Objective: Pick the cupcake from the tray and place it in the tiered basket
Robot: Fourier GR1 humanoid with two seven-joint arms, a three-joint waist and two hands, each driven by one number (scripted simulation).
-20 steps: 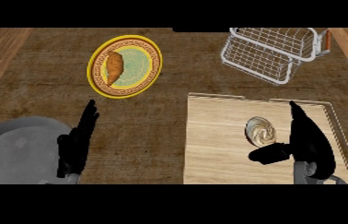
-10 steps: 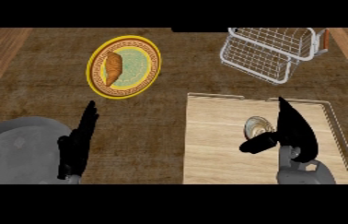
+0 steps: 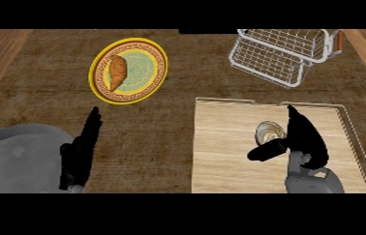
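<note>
The desk [image 3: 178, 84] is seen with the tray [image 3: 221, 152] at right and the tiered basket [image 3: 282, 55] behind it. The cupcake [image 3: 269, 130] is flanked on the tray by the right robot hand [image 3: 304, 139], thumb and fingers spread. The left robot hand [image 3: 82, 149] is rested open.

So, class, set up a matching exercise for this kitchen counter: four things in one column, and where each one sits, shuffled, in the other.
Things:
1. cupcake
2. croissant
3. wire basket
4. left hand

Places:
A. on the yellow-rimmed plate
B. at the counter's far right, beyond the tray
C. on the wooden tray, beside the right hand
D. over the counter at the lower left, open and resting

Pairs: 1-C, 2-A, 3-B, 4-D
</note>
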